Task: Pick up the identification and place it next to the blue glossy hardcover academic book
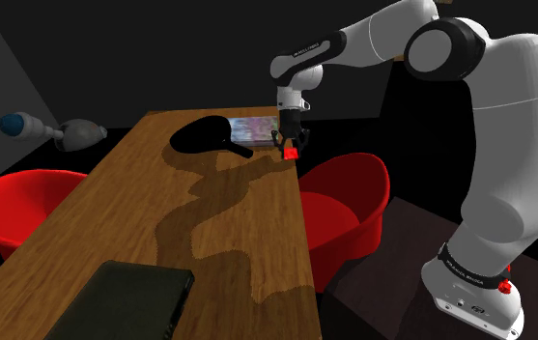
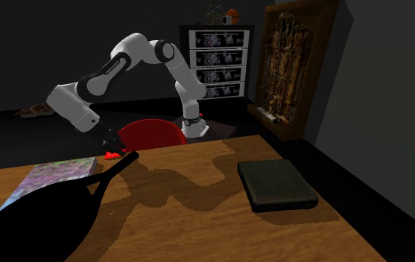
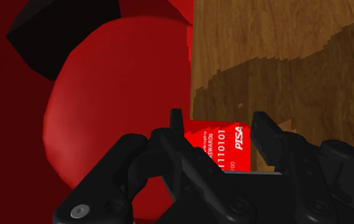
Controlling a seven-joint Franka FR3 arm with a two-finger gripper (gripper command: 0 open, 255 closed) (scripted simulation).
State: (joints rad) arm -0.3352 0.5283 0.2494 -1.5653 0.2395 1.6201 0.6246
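Card (image 3: 223, 143) could easily get dropped onto the red chair (image 3: 105, 114), being clamped by the gripper (image 3: 217, 127) right at the table (image 3: 283, 51) edge.

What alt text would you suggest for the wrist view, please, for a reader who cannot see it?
The black gripper clasps a red card with white print, at the edge of a wooden table. A red chair lies beyond that edge.

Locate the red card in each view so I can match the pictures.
Shoulder view: red card in the jaws at the table's far right edge, by the right-hand red chair.
Second exterior view: card left of centre, at the table's far edge, beside the chair.
Wrist view: card clasped between the jaws.
Shared landmark: the red chair.
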